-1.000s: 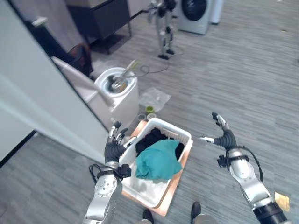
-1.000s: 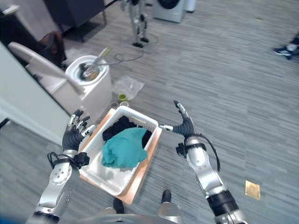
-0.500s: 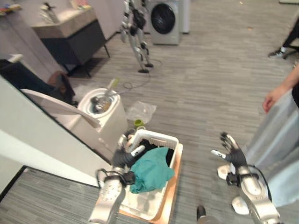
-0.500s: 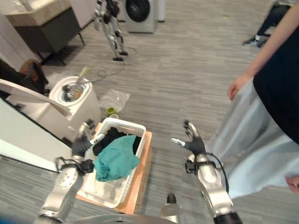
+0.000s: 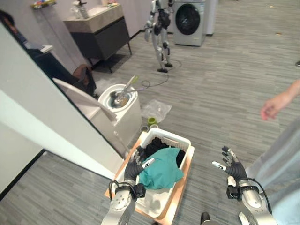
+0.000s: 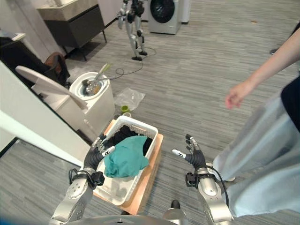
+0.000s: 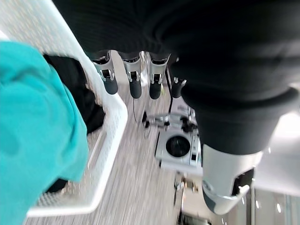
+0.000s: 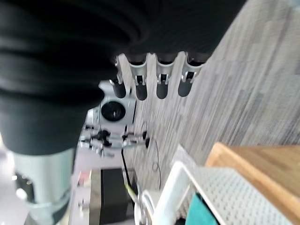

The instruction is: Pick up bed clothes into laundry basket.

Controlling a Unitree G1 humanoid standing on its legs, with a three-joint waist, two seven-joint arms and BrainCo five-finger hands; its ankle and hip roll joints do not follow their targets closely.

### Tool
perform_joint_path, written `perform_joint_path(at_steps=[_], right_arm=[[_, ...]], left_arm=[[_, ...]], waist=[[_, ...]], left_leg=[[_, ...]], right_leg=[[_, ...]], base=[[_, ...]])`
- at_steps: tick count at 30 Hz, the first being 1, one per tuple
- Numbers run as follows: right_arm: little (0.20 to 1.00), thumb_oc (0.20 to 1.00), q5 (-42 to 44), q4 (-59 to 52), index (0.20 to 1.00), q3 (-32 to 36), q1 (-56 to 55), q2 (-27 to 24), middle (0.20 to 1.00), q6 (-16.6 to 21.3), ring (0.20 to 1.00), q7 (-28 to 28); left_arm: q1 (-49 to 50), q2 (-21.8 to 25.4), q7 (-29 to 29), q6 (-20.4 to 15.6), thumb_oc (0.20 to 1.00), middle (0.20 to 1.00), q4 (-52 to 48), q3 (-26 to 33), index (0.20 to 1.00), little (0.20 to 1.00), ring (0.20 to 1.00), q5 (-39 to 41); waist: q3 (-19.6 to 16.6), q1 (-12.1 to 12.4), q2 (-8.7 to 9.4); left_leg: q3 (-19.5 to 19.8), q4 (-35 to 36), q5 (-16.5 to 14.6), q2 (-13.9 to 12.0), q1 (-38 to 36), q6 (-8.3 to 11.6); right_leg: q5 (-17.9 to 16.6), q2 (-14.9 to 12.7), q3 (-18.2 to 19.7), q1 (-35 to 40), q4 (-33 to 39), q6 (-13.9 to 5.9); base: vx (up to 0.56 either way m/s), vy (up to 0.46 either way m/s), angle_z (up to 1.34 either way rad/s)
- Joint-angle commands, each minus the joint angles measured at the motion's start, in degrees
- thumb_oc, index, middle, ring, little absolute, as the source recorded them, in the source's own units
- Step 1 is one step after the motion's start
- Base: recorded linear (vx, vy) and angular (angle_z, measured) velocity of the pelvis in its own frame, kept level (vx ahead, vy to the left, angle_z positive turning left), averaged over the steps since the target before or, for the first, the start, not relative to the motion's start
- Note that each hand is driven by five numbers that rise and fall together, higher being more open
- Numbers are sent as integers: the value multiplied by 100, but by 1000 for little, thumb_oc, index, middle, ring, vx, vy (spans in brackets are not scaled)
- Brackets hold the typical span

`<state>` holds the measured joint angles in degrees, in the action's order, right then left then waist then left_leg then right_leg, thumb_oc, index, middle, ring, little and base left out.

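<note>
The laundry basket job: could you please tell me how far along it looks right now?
Done: a teal cloth and dark clothes already lie in the white laundry basket on its wooden board. In hand: nothing; the left hand is open at the basket's left rim and the right hand is open over the floor. Left: no other bed clothes are visible to collect.

I see the teal cloth (image 5: pixel 161 168) hiding most dark clothes (image 5: pixel 154 144); the person (image 6: pixel 262 140) is cut off.

1 laundry basket (image 5: pixel 180 140), 1 teal cloth (image 5: pixel 161 168), 1 black cloth (image 5: pixel 154 144), 2 robot hands.
</note>
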<state>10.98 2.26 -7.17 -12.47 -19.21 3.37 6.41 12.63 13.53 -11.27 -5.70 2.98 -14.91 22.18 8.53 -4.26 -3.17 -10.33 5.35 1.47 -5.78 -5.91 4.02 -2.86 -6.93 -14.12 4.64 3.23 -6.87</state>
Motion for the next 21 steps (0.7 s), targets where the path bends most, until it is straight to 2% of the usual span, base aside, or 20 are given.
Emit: perform_joint_path(at_steps=[1, 2, 4, 6, 8, 9, 10, 11, 13, 14, 17, 19, 21], right_arm=[[1000, 1000, -352, -305, 1000, 100, 489, 70, 1000, 421, 1000, 143], [1000, 1000, -353, -302, 1000, 100, 493, 72, 1000, 422, 1000, 144], [1000, 1000, -415, -347, 1000, 119, 518, 44, 1000, 452, 1000, 163], [1000, 1000, -493, -392, 1000, 138, 489, 44, 1000, 445, 1000, 135], [1000, 1000, -544, -381, 1000, 128, 542, 17, 1000, 434, 1000, 129], [1000, 1000, -528, -334, 1000, -36, 735, 59, 1000, 397, 1000, 67], [1000, 1000, -528, -330, 1000, -38, 738, 60, 1000, 399, 1000, 68], [1000, 1000, -491, -362, 1000, -110, 809, 36, 1000, 375, 1000, 6], [1000, 1000, -468, -398, 1000, -113, 808, 16, 1000, 377, 1000, -30], [1000, 1000, -413, -391, 1000, -149, 832, -43, 1000, 384, 1000, -41], [1000, 1000, -379, -396, 1000, -171, 807, -86, 1000, 392, 1000, -60], [1000, 1000, -325, -378, 1000, -156, 777, -79, 1000, 416, 1000, -60], [1000, 1000, -288, -356, 1000, -135, 787, -58, 1000, 409, 1000, -20]], left_arm=[[-355, 435, -183, -304, 1000, 1000, -368, 284, 1000, 1000, 1000, -101], [-357, 436, -184, -303, 1000, 1000, -370, 285, 1000, 1000, 1000, -101], [-428, 525, -205, -295, 1000, 1000, -395, 280, 1000, 1000, 1000, -108], [-414, 563, -180, -305, 1000, 1000, -446, 321, 1000, 1000, 1000, -119], [-390, 568, -204, -316, 1000, 1000, -433, 371, 1000, 1000, 1000, -127], [-270, 491, -226, -323, 1000, 1000, -417, 556, 1000, 1000, 1000, -6], [-268, 492, -225, -322, 1000, 1000, -419, 559, 1000, 1000, 1000, -6], [-148, 446, -182, -329, 1000, 1000, -414, 603, 1000, 1000, 1000, 89], [-103, 435, -157, -319, 1000, 1000, -424, 618, 1000, 1000, 1000, 117], [-57, 381, -150, -312, 1000, 1000, -382, 611, 1000, 1000, 1000, 206], [10, 335, -105, -294, 1000, 1000, -428, 629, 1000, 1000, 1000, 247], [37, 268, -101, -294, 1000, 1000, -424, 651, 1000, 1000, 1000, 270], [32, 227, -124, -307, 1000, 1000, -425, 664, 1000, 1000, 1000, 298]], waist=[[215, 13, 260], [215, 14, 269], [274, 35, 290], [201, 92, 300], [117, 195, 417], [-33, 421, 487], [-30, 421, 489], [-12, 519, 487], [19, 532, 483], [116, 548, 429], [169, 556, 364], [292, 528, 312], [371, 489, 320]], left_leg=[[508, -35, 99, 220, 312, -110], [506, -35, 98, 228, 313, -111], [663, -105, 188, 264, 490, -141], [787, -135, 243, 264, 627, -137], [868, -168, 325, 311, 849, -98], [762, -244, 415, 245, 1066, -38], [760, -246, 412, 246, 1062, -38], [698, -374, 569, 101, 1198, 55], [707, -442, 613, 61, 1251, 99], [781, -519, 709, -24, 1288, 177], [826, -528, 807, -84, 1293, 239], [848, -492, 922, -223, 1299, 360], [661, -501, 962, -355, 1332, 377]], right_leg=[[1153, 668, 1165, -423, -1491, 108], [1176, 658, 1168, -441, -1527, 107], [1254, 651, 1493, -328, -2122, 106], [1178, 589, 1676, -149, -2280, 115], [1198, 440, 1862, 263, -1818, 152], [1549, 308, 1755, 678, -976, 218], [1546, 306, 1756, 686, -968, 218], [1594, 407, 1742, 767, -682, 308], [1589, 475, 1736, 821, -546, 353], [1513, 585, 1679, 906, -361, 450], [1416, 680, 1647, 1037, -135, 514], [1317, 809, 1605, 1155, 95, 633], [1274, 824, 1473, 1149, 136, 668]], base=[[-215, 6, 99], [-151, -11, 101], [-182, -19, 77], [-207, -75, 72], [-275, -160, 100], [-265, -155, 78], [-370, -205, 49], [-169, -93, -15], [-259, -142, -57], [-265, -141, -25], [-269, -121, 13], [-286, -85, 25], [-210, -32, 50]])
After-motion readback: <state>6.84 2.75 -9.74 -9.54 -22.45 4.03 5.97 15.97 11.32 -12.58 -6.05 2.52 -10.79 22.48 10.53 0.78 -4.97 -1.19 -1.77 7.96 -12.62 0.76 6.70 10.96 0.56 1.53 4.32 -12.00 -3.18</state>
